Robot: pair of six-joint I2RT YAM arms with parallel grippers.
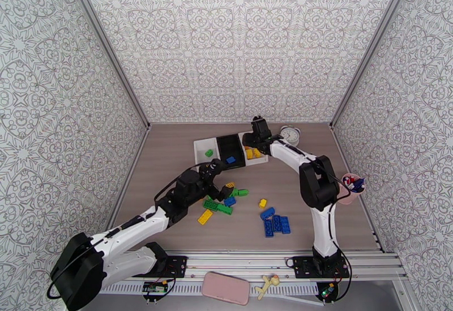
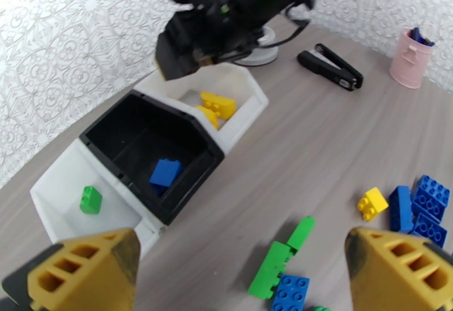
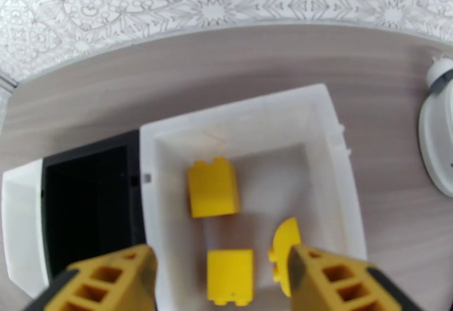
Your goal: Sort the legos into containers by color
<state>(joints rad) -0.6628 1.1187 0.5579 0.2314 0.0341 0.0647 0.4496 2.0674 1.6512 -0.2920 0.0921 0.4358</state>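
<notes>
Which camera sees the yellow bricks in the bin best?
Right wrist view: it looks straight down into the white bin at three yellow bricks, close up. The left wrist view shows them sideways, farther off; the top view, as tiny bits.

You have three walls (image 1: 238,40) around you, white with grey swirly flower shapes; thin silver posts (image 1: 111,51) stand in the two back corners; the surface (image 1: 164,153) looks like grey-brown wood; the light is bright and even.

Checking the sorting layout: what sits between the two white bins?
The black bin, with one blue brick inside; the left wrist view shows it.
</notes>
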